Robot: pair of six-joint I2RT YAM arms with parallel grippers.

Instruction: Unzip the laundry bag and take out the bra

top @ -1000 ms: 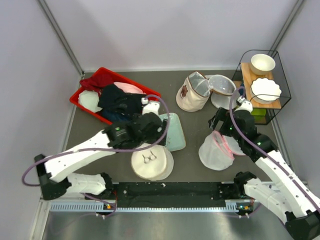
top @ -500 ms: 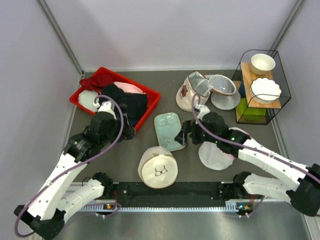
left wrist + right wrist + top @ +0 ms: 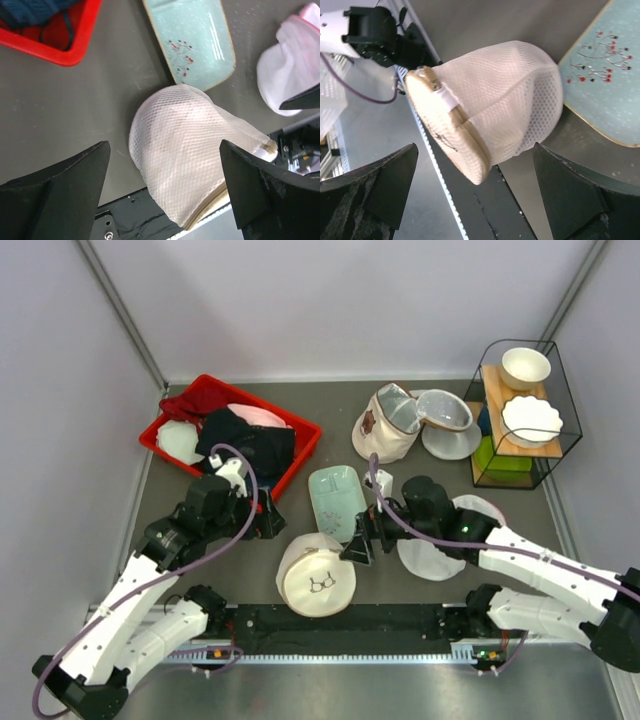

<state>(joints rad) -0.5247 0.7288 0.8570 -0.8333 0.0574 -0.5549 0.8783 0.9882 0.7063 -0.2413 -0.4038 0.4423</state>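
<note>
Laundry bag point(image 3: 316, 575), cream mesh drum, lies tilted; left gripper point(image 3: 162, 187) and right gripper point(image 3: 475, 192) gape.

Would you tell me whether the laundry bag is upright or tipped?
Tipped: the laundry bag rests on its mesh side, its icon face slanted.

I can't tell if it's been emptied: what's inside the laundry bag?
Nothing inside shows. The laundry bag has no visible opening, and its mesh wall is opaque in both wrist views, so any contents are covered.
</note>
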